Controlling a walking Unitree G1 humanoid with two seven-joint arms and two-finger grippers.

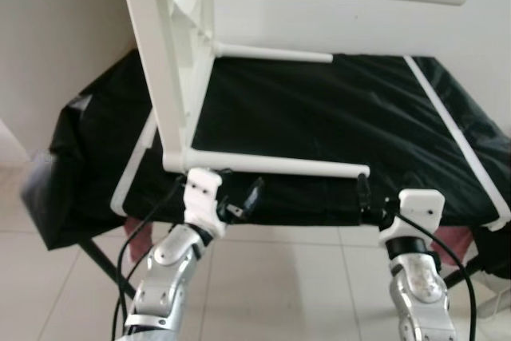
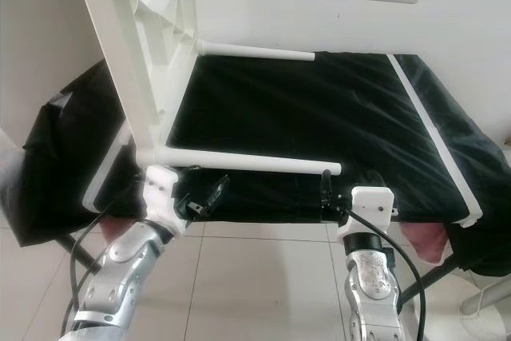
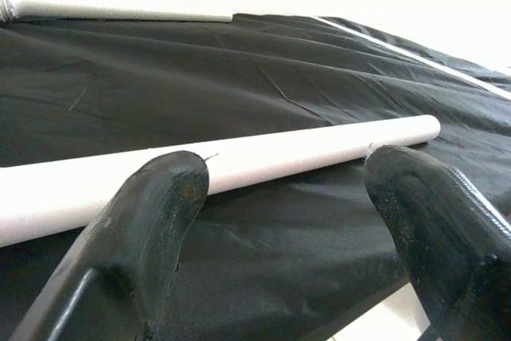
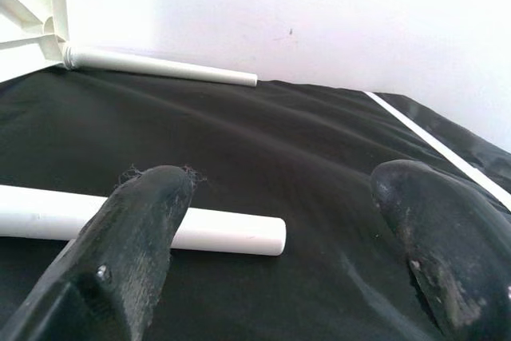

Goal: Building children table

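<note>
White children's table [image 1: 172, 77] lies tipped on its side on the black-covered bench [image 1: 335, 109], legs fitted; left gripper [image 1: 239, 201] and right gripper [image 1: 369, 197], both spread wide and empty, flank the nearest leg [image 1: 271, 165], likely the next grasp for righting.

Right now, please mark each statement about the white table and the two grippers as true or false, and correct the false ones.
1. The white table lies on its side on the black cover. True.
2. Its legs point toward the robot's left. False: the legs, such as the nearest leg, point toward its right.
3. The left gripper is shut on that leg. False: its fingers are apart, with the leg lying beyond them.
4. The right gripper is open and holds nothing. True.
5. Both grippers are at the near edge of the cover. True.
6. The floor is dark carpet. False: it is light tile.
</note>
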